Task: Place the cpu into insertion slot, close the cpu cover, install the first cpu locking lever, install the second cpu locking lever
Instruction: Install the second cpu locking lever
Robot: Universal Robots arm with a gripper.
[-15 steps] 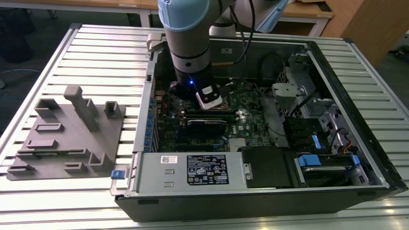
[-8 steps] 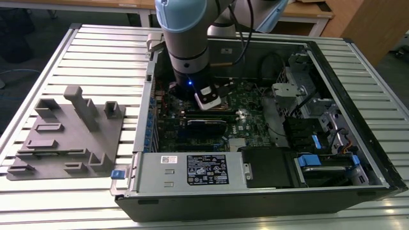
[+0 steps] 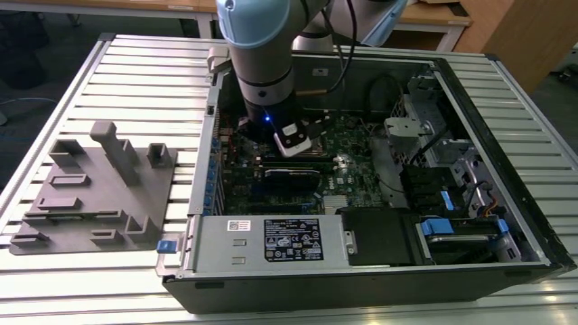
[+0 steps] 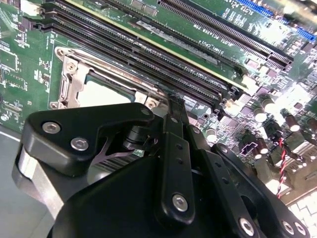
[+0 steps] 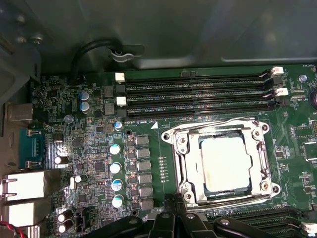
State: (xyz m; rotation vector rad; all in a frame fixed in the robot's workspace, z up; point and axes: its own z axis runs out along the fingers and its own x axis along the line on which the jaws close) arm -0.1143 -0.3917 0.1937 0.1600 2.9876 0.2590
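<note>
The cpu (image 5: 225, 163), a dull silvery square, lies in its slot on the green motherboard. The cpu cover (image 5: 218, 133), a shiny metal frame, lies flat around it, and the chip's top shows through the window. In the second wrist view the cpu (image 4: 101, 94) and cover (image 4: 74, 64) sit just past the black fingers. My gripper (image 4: 172, 99) is shut, its tips together at the socket's edge by a corner screw. It shows as the gripper (image 5: 176, 203) at the socket's near side, and as the gripper (image 3: 298, 143) low inside the case. Thin wire levers run along the socket's sides; their latching is unclear.
Long black memory slots (image 5: 198, 91) run beside the socket, and capacitors (image 5: 115, 168) stand on its other side. The open case (image 3: 505, 169) walls in the board. A white-labelled power supply box (image 3: 271, 240) sits at its front. A grey fixture (image 3: 99, 189) rests at the exterior view's left.
</note>
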